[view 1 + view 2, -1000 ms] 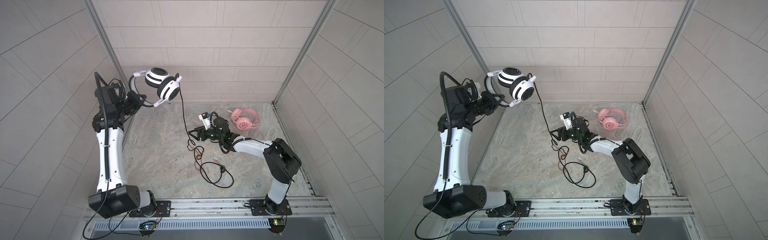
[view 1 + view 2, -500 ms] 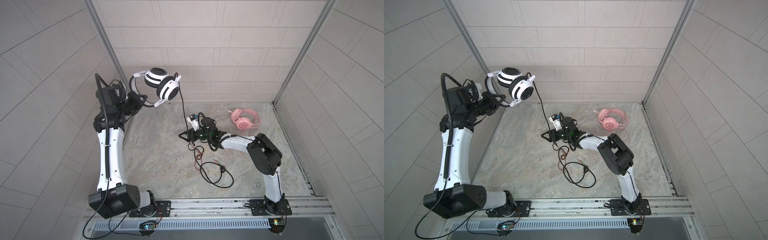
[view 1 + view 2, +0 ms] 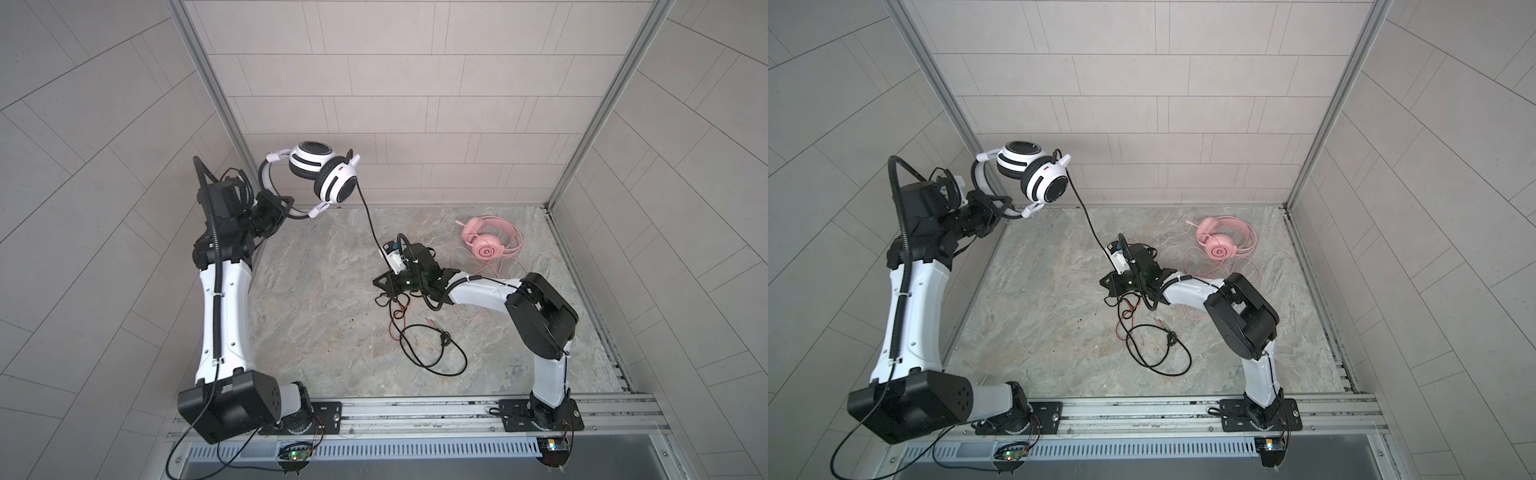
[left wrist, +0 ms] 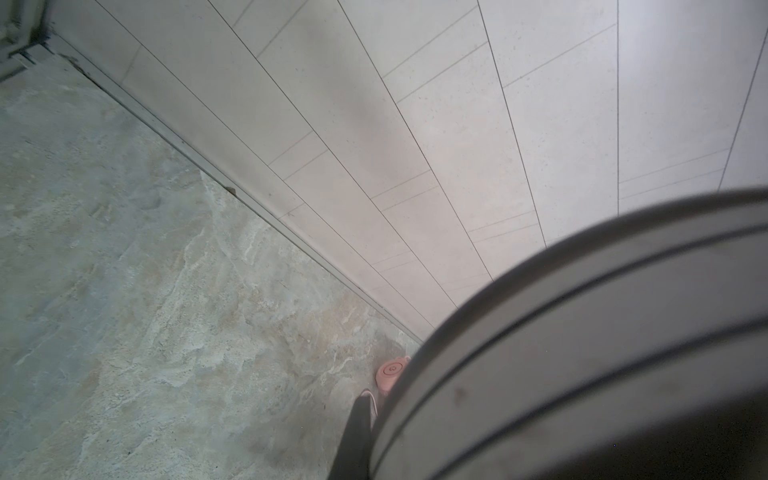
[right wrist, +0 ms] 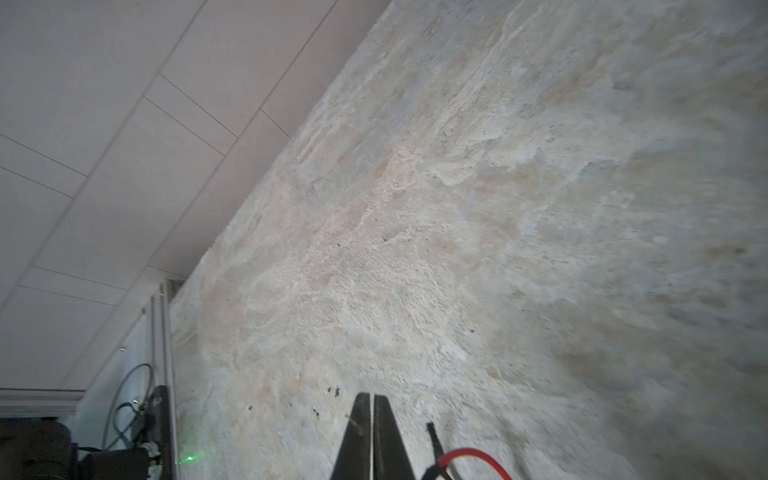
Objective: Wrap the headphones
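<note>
**White headset held aloft, cable trailing to the floor**

In both top views the left gripper (image 3: pixel 286 209) (image 3: pixel 1005 206) is clamped on the thin headband of the white headset (image 3: pixel 328 178) (image 3: pixel 1038 178). It holds the headset up in the air near the back-left corner. The cable (image 3: pixel 368 216) (image 3: pixel 1088 220) drops from one cup to the floor (image 3: pixel 316 291), passes the right gripper (image 3: pixel 379 282) (image 3: pixel 1105 283), and lies in loose black-and-red loops just in front of it. The right gripper sits low at mid-floor with its fingers together. Whether the cable is pinched between them I cannot tell. The pink headset (image 3: pixel 486 245) (image 3: pixel 1221 245) lies on the floor near the back-right corner, well apart from the white one.

The left wrist view is largely filled by the blurred arc of the headband (image 4: pixel 582 353). The pink headset (image 4: pixel 390 372) shows small on the floor beyond it.

The right wrist view shows the fingers (image 5: pixel 361 436) pressed together just above the floor, with a red stretch of cable (image 5: pixel 469 453) beside them.
</note>
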Tool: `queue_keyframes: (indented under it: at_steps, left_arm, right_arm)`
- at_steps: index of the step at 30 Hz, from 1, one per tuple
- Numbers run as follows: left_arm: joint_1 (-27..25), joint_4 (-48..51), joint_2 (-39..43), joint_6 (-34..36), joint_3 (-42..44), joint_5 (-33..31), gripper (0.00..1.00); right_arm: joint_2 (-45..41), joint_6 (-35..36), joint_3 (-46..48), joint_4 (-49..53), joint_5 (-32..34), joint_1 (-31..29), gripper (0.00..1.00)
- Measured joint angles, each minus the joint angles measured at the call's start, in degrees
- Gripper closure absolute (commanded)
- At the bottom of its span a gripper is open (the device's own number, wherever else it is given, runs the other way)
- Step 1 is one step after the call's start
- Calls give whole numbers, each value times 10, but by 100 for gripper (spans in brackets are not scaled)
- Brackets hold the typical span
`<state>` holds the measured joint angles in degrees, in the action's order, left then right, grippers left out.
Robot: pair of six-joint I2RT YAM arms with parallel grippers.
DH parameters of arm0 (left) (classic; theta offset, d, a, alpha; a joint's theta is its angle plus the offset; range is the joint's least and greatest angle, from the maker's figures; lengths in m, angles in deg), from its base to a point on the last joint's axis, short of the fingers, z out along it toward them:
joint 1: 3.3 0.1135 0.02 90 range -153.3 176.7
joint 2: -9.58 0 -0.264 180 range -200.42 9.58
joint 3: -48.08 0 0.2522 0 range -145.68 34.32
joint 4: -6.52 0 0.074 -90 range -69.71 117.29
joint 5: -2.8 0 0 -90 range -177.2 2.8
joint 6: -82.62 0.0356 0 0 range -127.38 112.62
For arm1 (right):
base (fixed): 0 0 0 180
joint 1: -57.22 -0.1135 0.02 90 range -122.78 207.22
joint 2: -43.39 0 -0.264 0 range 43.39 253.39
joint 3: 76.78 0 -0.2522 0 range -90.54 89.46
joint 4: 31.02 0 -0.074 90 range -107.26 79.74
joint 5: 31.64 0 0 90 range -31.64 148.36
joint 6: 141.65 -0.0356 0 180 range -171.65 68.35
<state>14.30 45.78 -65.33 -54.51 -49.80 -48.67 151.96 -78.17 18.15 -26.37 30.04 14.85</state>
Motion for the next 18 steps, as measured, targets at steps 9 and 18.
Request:
queue_keyframes:
  at_steps: [9,18]
  left_arm:
    - [-32,36,34,31,27,-149,100]
    - [-152,111,17,155,3,-284,100]
  right_arm:
    - [-61,147,-131,299,124,-78,96]
    - [-69,272,-336,545,208,-139,96]
